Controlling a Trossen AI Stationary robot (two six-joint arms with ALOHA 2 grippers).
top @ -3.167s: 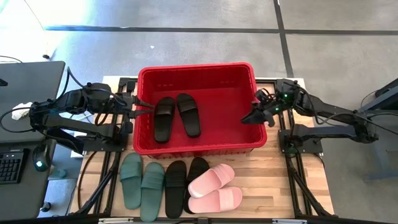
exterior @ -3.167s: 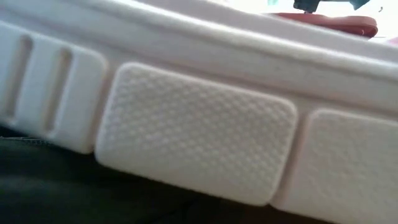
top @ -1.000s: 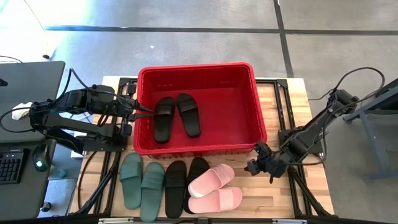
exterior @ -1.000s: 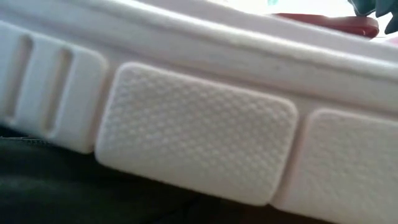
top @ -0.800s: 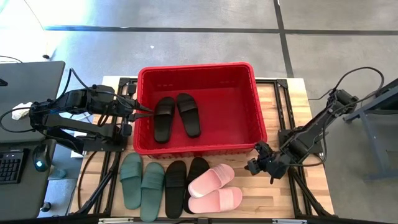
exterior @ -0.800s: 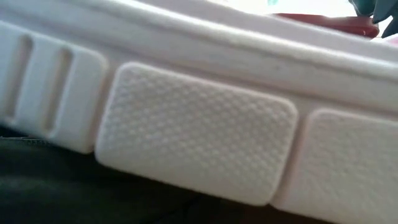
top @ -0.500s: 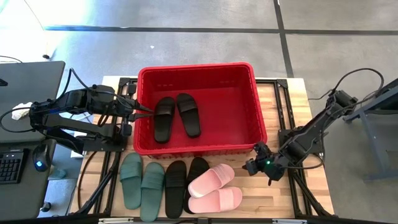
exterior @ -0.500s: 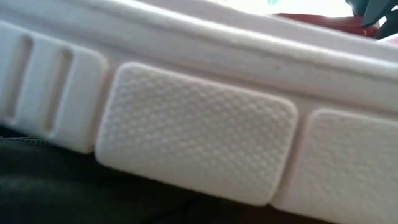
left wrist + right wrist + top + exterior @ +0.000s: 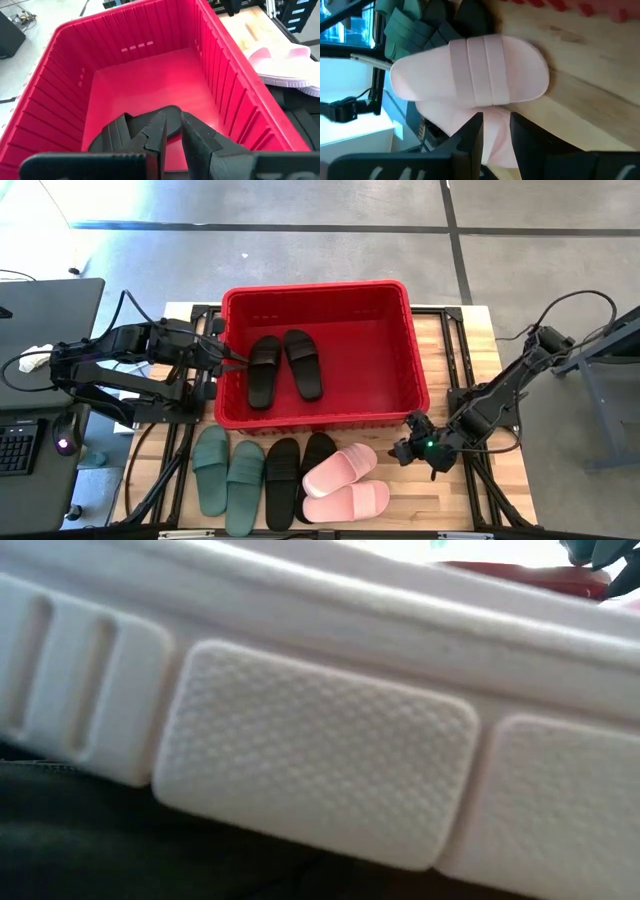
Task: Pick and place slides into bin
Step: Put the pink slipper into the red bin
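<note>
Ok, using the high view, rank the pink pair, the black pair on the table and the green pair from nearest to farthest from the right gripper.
From the right gripper, at the table's front right:
1. Pink pair, just to its left, in front of the bin.
2. Black pair on the table, next along to the left.
3. Green pair, farthest, at the row's left end.

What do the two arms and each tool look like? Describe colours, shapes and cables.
Both arms are black, built of jointed tubular links. The left arm trails black cables; the right arm carries a looping black cable and a green light near its wrist. Each tool, left tool and right tool, has two flat black fingers.
</note>
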